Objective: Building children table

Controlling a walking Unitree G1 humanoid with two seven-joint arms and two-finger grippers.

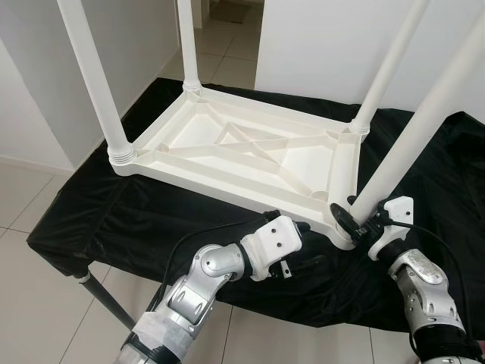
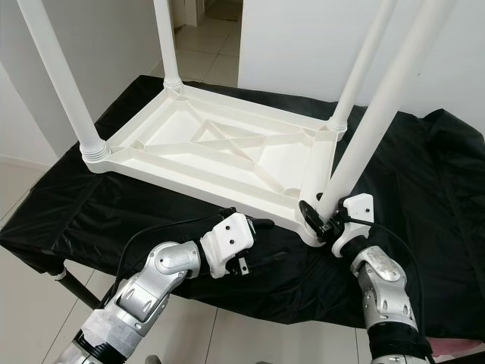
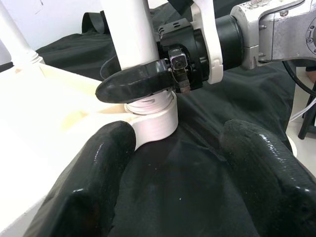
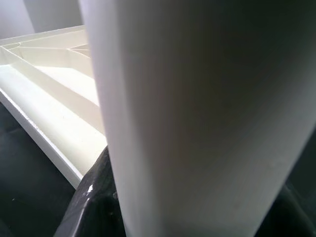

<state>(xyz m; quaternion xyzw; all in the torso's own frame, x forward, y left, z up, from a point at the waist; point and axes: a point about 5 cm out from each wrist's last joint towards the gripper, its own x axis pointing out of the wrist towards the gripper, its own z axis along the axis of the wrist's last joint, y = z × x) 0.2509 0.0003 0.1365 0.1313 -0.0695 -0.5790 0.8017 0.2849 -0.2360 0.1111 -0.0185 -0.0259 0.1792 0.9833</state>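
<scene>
While right gripper (image 1: 356,221) clamps leg (image 1: 413,125), black cloth (image 1: 151,212) beneath

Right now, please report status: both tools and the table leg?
Right tool shut on near-right leg, low by its socket. Left tool open, free, over black cloth. Upturned tabletop, all four legs standing. Nothing in the way.

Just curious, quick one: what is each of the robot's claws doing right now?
Left gripper: open, holding nothing, above the black cloth.
Right gripper: closed around the near white table leg, just above its socket.
</scene>
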